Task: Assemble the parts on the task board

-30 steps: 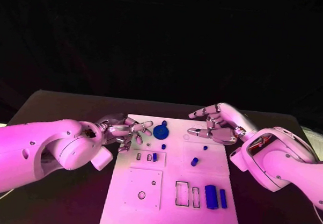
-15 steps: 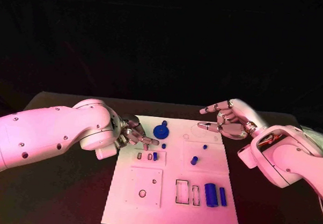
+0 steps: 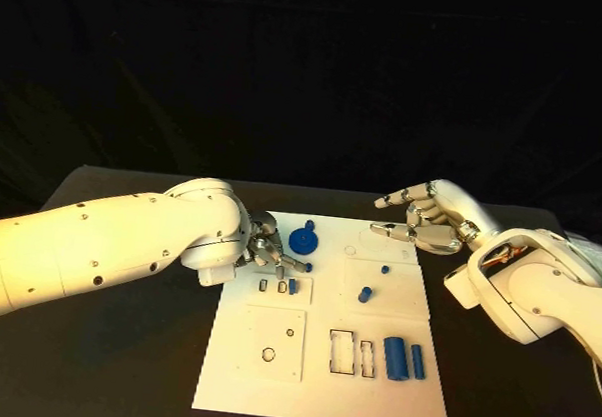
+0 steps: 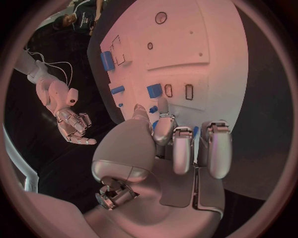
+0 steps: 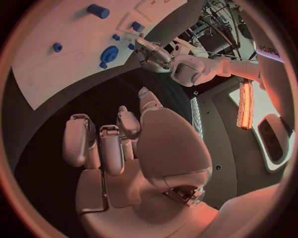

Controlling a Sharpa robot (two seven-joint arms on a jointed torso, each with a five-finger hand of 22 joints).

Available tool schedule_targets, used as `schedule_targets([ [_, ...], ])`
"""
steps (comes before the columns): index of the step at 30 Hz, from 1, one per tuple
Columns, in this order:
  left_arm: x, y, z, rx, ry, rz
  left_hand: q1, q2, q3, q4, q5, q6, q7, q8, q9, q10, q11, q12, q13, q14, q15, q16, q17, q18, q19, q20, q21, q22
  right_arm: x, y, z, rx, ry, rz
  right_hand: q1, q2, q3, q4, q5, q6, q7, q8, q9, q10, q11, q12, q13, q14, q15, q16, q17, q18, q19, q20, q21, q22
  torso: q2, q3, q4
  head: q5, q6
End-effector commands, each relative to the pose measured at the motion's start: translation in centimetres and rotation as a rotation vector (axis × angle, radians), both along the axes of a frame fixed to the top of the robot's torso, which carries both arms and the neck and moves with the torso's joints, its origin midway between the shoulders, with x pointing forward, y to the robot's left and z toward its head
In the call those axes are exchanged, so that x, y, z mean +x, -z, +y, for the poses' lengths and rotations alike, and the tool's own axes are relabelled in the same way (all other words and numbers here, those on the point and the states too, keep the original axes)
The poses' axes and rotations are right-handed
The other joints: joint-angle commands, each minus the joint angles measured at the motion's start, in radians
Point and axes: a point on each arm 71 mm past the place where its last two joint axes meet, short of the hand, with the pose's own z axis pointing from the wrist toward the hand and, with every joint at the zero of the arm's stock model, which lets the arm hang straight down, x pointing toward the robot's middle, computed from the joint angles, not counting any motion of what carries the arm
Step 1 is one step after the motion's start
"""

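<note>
A black curtain (image 3: pixel 315 79) hung in folds behind the black table (image 3: pixel 112 350), leaving the room beyond dark. Off to one side, a long orange-lit strip lamp (image 5: pixel 244 104) glowed on a pale wall panel (image 5: pixel 273 139).

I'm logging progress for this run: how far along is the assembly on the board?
Early, it seems. Loose blue parts lie on the task board: two long blue pieces beside empty slots, a round blue part near the far edge. The left hand reaches for a small blue peg; whether it holds anything is unclear. The right hand holds nothing.
</note>
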Motion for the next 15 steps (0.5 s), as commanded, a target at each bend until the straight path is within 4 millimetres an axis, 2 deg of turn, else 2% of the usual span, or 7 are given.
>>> schedule_targets([
  [1, -0.08, 0.29, -0.02, 0.081, -0.002, 0.025, 0.001, 0.012, -0.006, 0.000, -0.004, -0.008, 0.002, 0.007, 0.004, 0.009, -0.001, 0.004, 0.001, 0.105, -0.006, 0.003, 0.263, -0.015, 0.091, -0.004, 0.004, 0.228, 0.08, 0.16, 0.12, -0.011, 0.001, 0.014, 0.010, 0.002, -0.002, -0.002, 0.005, 0.007, 0.000, 0.007, 0.002, 0.000, -0.004, 0.000, -0.002, 0.073, -0.005, -0.004, 0.125, 0.009, -0.002, -0.003, -0.006, -0.002, 0.001, -0.0007, -0.0010, 0.002, -0.004],
  [15, -0.10, 0.77, -0.87, 0.105, 0.032, 0.052, 0.009, 0.015, -0.010, -0.004, -0.003, -0.015, 0.000, 0.019, 0.022, 0.010, -0.002, 0.007, 0.006, 0.105, -0.008, 0.003, 0.263, -0.017, 0.093, -0.005, 0.007, 0.234, 0.24, 0.41, 0.35, -0.020, -0.002, 0.028, 0.010, 0.003, -0.003, -0.001, 0.007, 0.008, 0.000, 0.007, 0.002, -0.001, -0.004, -0.001, -0.003, 0.072, -0.006, -0.005, 0.123, 0.009, -0.004, -0.003, -0.007, -0.004, 0.000, -0.0006, -0.0009, 0.001, -0.010],
])
